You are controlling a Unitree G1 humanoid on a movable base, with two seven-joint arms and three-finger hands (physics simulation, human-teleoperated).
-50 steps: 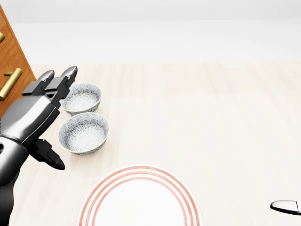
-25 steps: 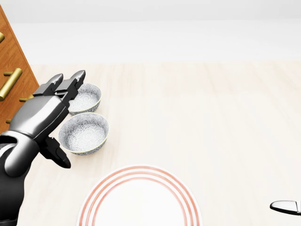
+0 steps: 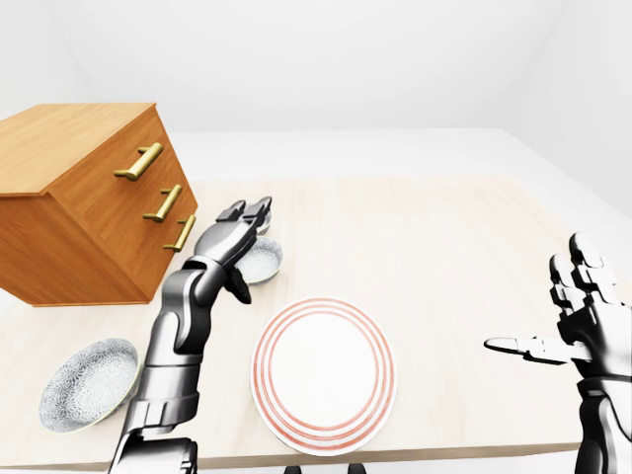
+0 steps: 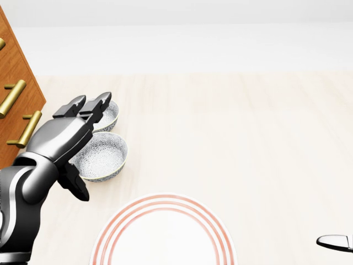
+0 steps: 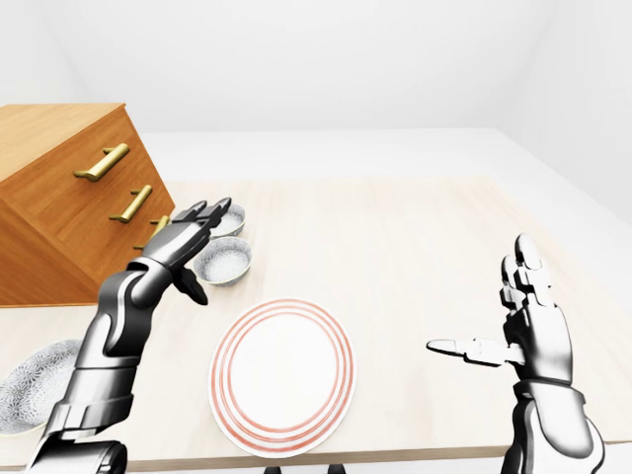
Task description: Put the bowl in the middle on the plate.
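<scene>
My left hand (image 4: pixel 65 137) hovers, fingers spread, by the middle bowl (image 4: pixel 106 157); the plate (image 4: pixel 164 229) lies near. My right hand (image 5: pixel 535 331) is released.

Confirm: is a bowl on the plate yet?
No, the plate is bare; the left hand hovers by the middle bowl beside it.

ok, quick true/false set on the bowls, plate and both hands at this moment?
1. Three bowls sit on the table: far bowl, middle bowl, near bowl. True.
2. The plate has nothing on it. True.
3. The left hand is shut on a bowl. False: its fingers are open, with none round a bowl.
4. The right hand grips the plate. False: it is open, right of the plate and apart from it.
5. The drawers stand right of the plate. False: they are at the left in the eye views.
</scene>
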